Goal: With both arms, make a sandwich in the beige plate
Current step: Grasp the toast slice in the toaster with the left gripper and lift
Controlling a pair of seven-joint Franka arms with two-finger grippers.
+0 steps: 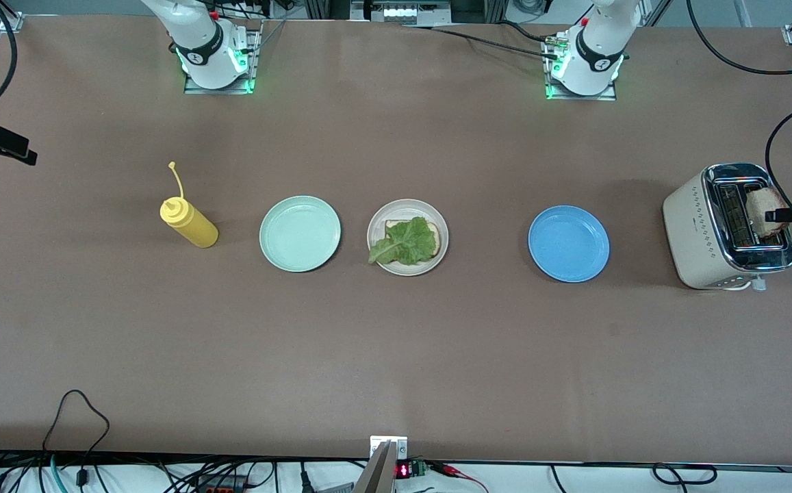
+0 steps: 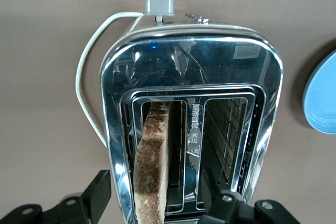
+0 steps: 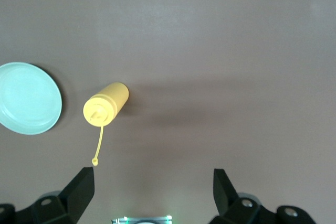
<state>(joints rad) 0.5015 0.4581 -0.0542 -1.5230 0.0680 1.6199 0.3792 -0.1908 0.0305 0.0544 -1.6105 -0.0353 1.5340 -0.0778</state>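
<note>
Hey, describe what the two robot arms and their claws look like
Both arms are glossy white with black bands at the joints, on bases lit green: right arm, left arm. Black cables trail off them. The left claw and right claw have matte black wedge-shaped fingers.

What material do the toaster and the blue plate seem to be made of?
Toaster: cream body, probably painted metal or plastic, matte; its top looks like polished chrome, mirroring its surroundings. Blue plate: likely plastic, uniform colour with a soft sheen.
</note>
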